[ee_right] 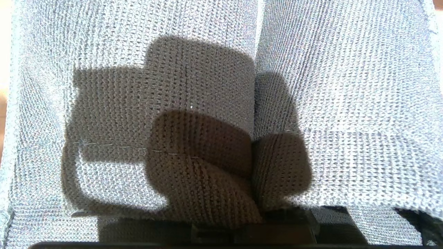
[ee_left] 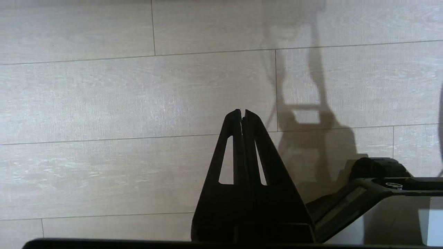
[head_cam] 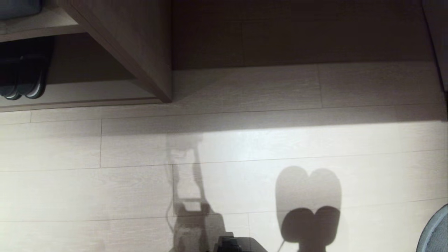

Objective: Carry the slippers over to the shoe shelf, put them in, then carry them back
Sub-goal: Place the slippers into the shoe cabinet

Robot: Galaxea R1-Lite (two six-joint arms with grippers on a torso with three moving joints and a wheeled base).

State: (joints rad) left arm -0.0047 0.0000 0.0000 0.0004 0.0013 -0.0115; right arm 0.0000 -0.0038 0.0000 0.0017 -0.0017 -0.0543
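The grey-blue knit slippers (ee_right: 339, 86) fill the right wrist view, two side by side with a seam between them. My right gripper (ee_right: 252, 148) is shut on the slippers, its fingers wrapped in bunched strap fabric. A rounded edge of the slippers (head_cam: 437, 232) shows at the head view's lower right, and their shadow (head_cam: 308, 203) falls on the floor. The shoe shelf (head_cam: 87, 92) stands at the upper left, with its pale base board and slanting divider panel (head_cam: 140, 45). My left gripper (ee_left: 242, 111) hangs shut and empty over bare floor.
A near-black pair with white sole edges (head_cam: 22, 84) lies in the shelf's left part. A taller recess (head_cam: 297, 38) opens to the right of the divider. Pale wood-look floor planks (head_cam: 105, 196) stretch in front. My dark base (head_cam: 231, 243) shows at the bottom edge.
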